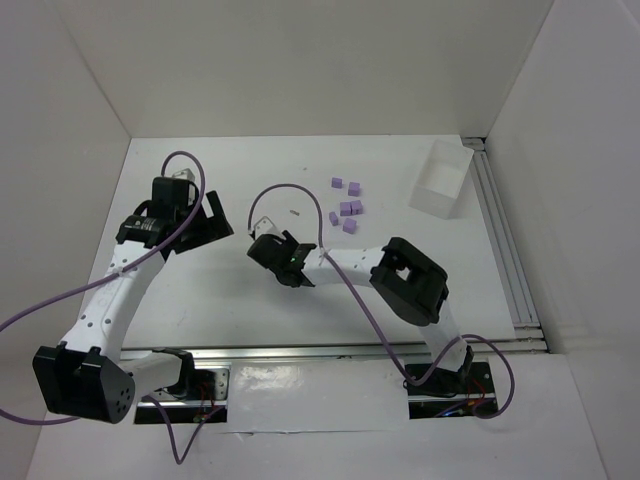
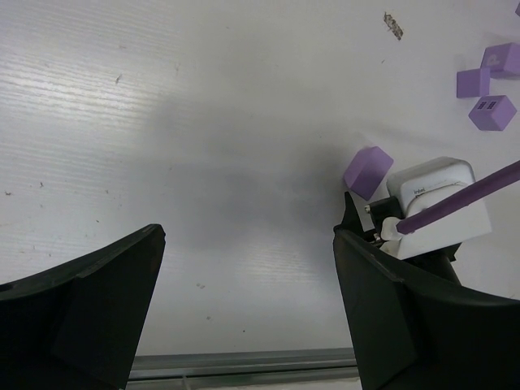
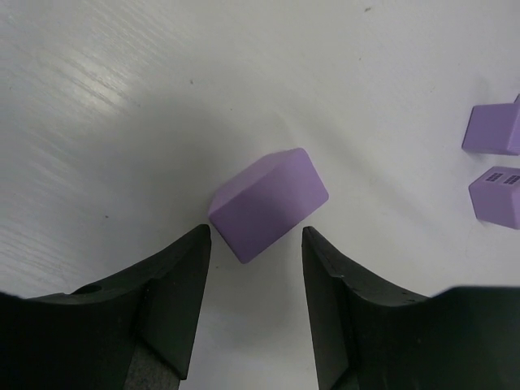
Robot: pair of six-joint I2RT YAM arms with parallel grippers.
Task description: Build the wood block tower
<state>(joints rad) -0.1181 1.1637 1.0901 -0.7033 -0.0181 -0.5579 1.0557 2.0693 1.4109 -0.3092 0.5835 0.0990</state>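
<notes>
Several small lilac wood blocks (image 1: 350,208) lie loose at the table's back middle; no stacked tower shows. One lilac block (image 3: 268,203) lies tilted on the table just ahead of my right gripper (image 3: 255,237), whose jaws are open with the tips either side of its near corner, not touching it. That block also shows in the left wrist view (image 2: 367,171) beside the right wrist. In the top view it is hidden under the right gripper (image 1: 268,247). My left gripper (image 2: 250,236) is open and empty over bare table, to the left (image 1: 210,222).
A shallow white tray (image 1: 441,178) stands at the back right. A small dark screw-like bit (image 1: 294,212) lies left of the blocks. Metal rails run along the front edge (image 1: 350,350) and right side (image 1: 500,240). White walls enclose the table.
</notes>
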